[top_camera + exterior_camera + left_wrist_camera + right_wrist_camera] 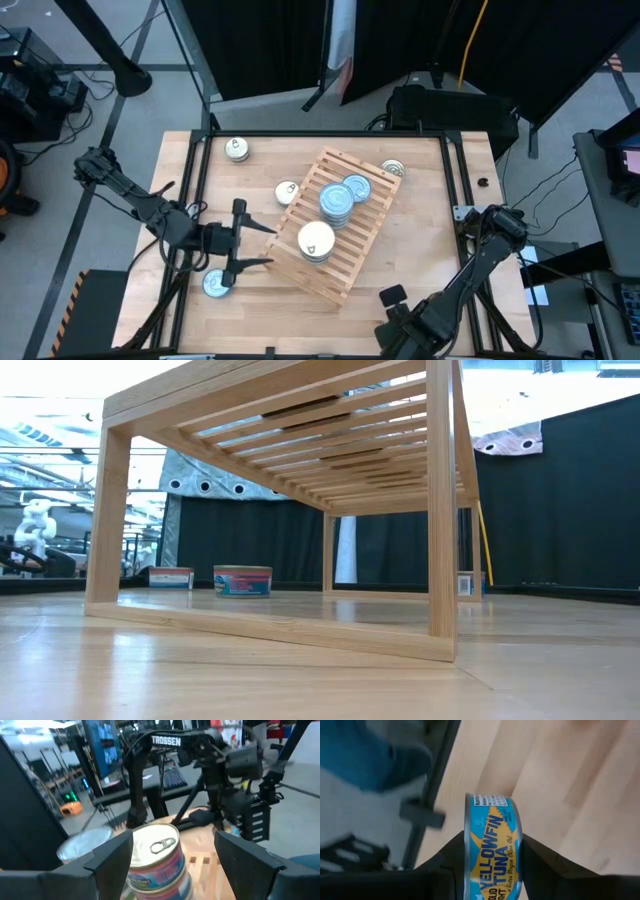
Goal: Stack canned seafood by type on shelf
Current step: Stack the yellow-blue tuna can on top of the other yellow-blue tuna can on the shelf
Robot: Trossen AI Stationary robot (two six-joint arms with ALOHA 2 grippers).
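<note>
The shelf (345, 235), a light-wood slatted rack, lies aslant in mid-table and carries a stack of blue-topped tins (340, 200) and a stack of white-topped tins (316, 242). My left gripper (262, 245) is level and open at the shelf's left edge, and the white-topped stack (155, 862) shows just beyond its fingers. My right gripper (392, 297) points down near the table's front edge. It is shut on a blue yellowfin tuna tin (492, 845), which shows only in the right wrist view. My right gripper pinches the tuna tin across its two flat faces (469, 851), one finger (447, 862) on each. The fingers come from above, pointing down. The tin stands on edge between them, its labelled side wall toward the camera, lifted clear of the table.
Loose tins lie on the table at the far left (237, 150), left of the shelf (287, 192), at the shelf's far corner (393, 170) and near the front left (217, 284). In the low view, two tins (243, 580) show under the shelf frame (440, 560).
</note>
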